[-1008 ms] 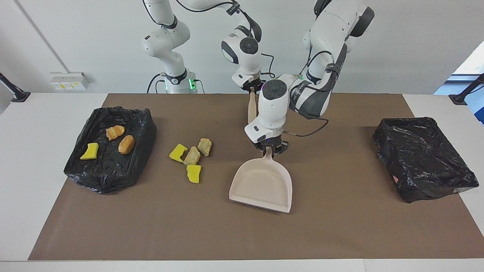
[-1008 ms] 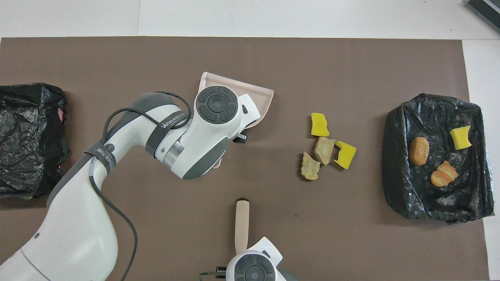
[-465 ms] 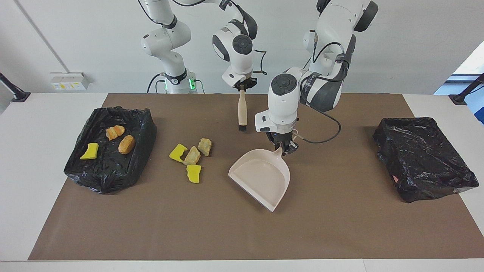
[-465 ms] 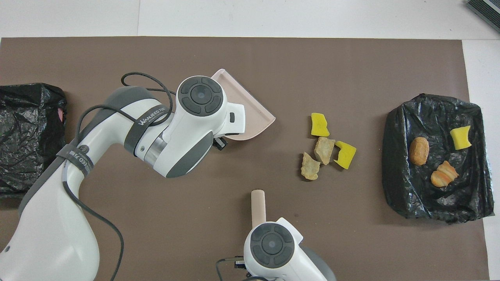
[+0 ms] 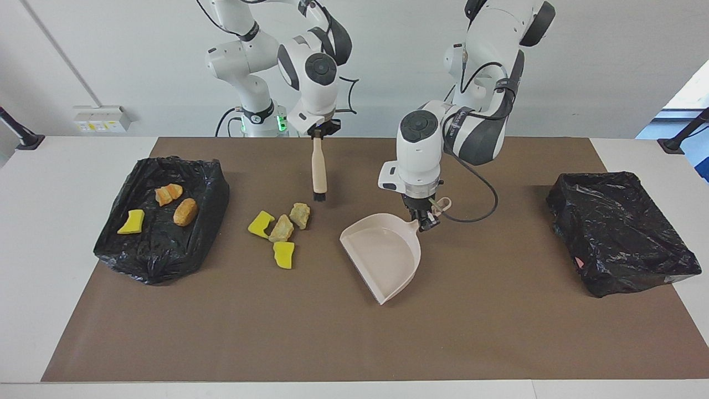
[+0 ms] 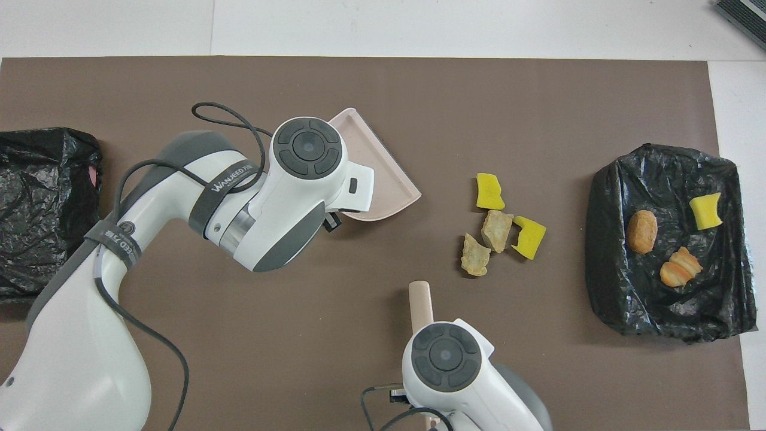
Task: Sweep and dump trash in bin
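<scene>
Several trash lumps lie loose on the brown mat: two yellow chunks [image 5: 260, 224] [image 5: 284, 255] and two tan pieces [image 5: 281, 228] [image 5: 299, 215], seen from overhead around the tan piece [image 6: 497, 230]. Three more lie in the black-lined bin [image 5: 160, 252] [image 6: 622, 299] at the right arm's end. My left gripper [image 5: 425, 220] is shut on the handle of the beige dustpan [image 5: 382, 252] [image 6: 383, 179], whose open mouth is turned only partway toward the loose pile. My right gripper [image 5: 318, 133] is shut on the brush [image 5: 318, 172] [image 6: 421, 302], which is held nearly level, beside the pile on the robots' side.
A second black-lined bin [image 5: 620, 233] [image 6: 42, 209] sits at the left arm's end of the table. The brown mat [image 5: 498, 332] covers most of the white table. The left arm's cable [image 5: 476, 213] loops beside the dustpan handle.
The left gripper has turned the dustpan only partway toward the loose pile. The right gripper has lifted the brush and carried it toward the right arm's end, up beside the pile.
</scene>
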